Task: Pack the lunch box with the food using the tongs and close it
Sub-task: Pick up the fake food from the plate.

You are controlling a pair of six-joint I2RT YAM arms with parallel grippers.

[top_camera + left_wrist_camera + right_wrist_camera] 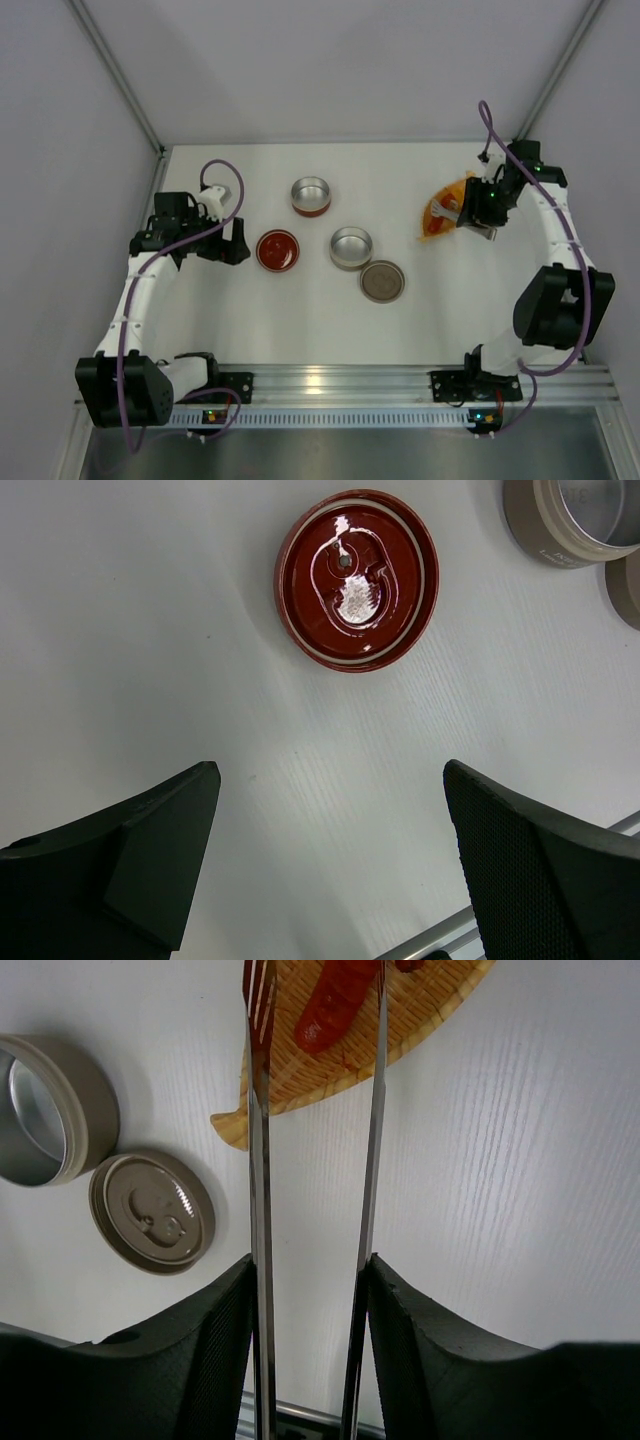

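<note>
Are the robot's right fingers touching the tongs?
Touching. The right wrist view shows both arms of the tongs lying flat against the inner faces of the fingers of the right gripper, with no gap.

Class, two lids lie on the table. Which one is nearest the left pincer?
The red lid, just beside the left pincer; the beige lid lies farther away, next to the beige tin.

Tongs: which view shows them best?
Right wrist: both arms of the tongs run from the right hand to flank the red piece on the orange dish. Top external shows them tiny; left wrist shows none.
</note>
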